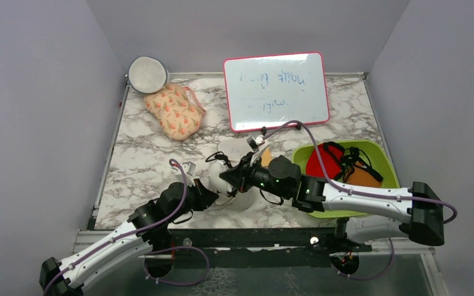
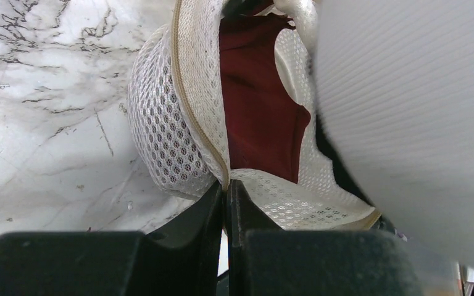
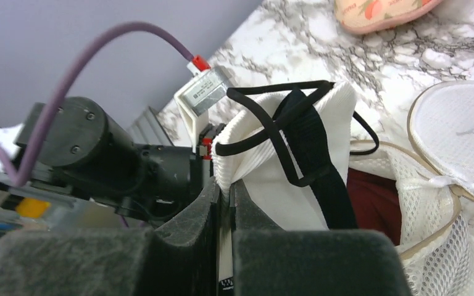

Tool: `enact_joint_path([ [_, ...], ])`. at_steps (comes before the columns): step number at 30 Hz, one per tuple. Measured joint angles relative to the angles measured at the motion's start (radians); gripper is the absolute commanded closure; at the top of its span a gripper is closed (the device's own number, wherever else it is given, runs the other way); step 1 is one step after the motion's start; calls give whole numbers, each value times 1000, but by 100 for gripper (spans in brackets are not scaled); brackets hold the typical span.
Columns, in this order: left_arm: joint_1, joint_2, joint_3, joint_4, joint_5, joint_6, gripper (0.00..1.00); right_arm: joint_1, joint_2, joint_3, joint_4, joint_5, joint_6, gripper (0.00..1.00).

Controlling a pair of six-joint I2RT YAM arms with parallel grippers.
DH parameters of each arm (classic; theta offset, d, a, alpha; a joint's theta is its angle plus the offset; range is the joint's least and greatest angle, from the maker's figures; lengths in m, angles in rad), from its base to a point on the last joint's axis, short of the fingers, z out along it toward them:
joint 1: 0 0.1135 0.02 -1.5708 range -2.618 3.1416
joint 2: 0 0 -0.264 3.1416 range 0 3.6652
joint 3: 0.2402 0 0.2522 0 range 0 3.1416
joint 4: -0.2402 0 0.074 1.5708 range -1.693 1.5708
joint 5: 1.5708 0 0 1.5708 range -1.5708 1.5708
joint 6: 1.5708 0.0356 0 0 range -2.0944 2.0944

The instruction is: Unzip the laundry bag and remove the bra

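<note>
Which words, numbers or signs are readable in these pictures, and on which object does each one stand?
No text can be quoted.
On the whiteboard: blue handwriting, too blurred to read.
On the silver sticker: print too small to read.
On the laundry bag: a small grey squiggle, not readable as letters.

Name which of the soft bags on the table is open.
The white mesh laundry bag in front: its zip gapes, the bra emerging. The peach floral pouch and grey-rimmed disc behind show no opening.
</note>
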Motion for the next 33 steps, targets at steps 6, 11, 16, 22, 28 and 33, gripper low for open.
enact_joint_path([
  [6,0,6,0,6,0,5,100,-15,-126,-136,185,-1,31,99],
  [11,0,10,9,5,1,12,97,-15,-228,-103,163,60,-43,99],
  [16,0,19,28,6,0,23,83,-15,-322,-15,44,248,-159,99],
  [22,0,49,60,1,-2,44,61,-16,-326,51,-245,575,-199,99],
  [28,0,64,87,-3,-10,62,37,-79,-213,117,-755,830,88,99],
  [33,0,101,111,-16,-22,76,32,-354,-208,33,-800,796,64,99],
])
